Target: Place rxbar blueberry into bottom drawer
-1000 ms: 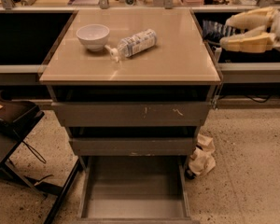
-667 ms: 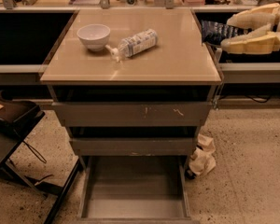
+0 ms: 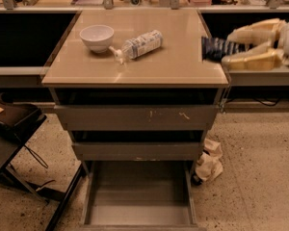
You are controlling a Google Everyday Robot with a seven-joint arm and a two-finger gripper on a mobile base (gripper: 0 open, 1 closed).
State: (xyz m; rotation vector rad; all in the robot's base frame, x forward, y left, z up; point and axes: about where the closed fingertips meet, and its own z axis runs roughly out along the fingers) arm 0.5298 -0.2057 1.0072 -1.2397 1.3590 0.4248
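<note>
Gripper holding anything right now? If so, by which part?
Yes. The gripper, at the right edge of the cabinet top, pinches the rxbar by one end; the rest sticks out over the top.

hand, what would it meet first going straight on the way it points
The hand, gripping the rxbar blueberry, points left over the cabinet top; likely the lying pump bottle first, though height is unclear.

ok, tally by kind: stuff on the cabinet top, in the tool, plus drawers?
bowl: 1
pump bottle: 1
rxbar blueberry: 1, held in the tool, right of the cabinet top
drawers: 3, bottom drawer open
Total: 6
</note>
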